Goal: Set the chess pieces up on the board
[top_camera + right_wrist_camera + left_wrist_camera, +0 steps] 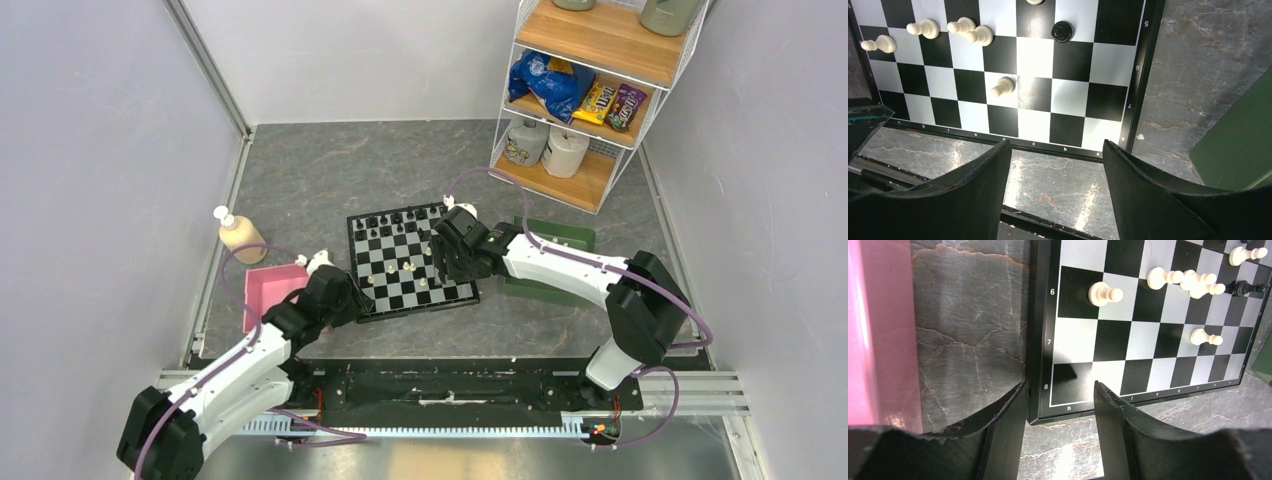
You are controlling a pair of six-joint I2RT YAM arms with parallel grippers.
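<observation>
The board (398, 295) lies mid-table. Black chess pieces (398, 222) stand along its far rows, and a few white pieces (410, 267) stand near its middle. My left gripper (347, 300) is open and empty, low at the board's near left corner. In the left wrist view its fingertips (1058, 387) straddle that corner of the board (1113, 340), with white pawns (1104, 293) beyond. My right gripper (452, 262) is open and empty above the board's right side. In the right wrist view (1055, 145) it hangs over the near border, with a white pawn (1002, 87) and a black piece (1062, 31) ahead.
A pink tray (268, 290) sits left of the board beside my left arm. A green tray (560, 258) sits to the right under my right arm and also shows in the right wrist view (1243, 140). A soap bottle (238, 235) stands at far left. A wire shelf (585, 90) stands at back right.
</observation>
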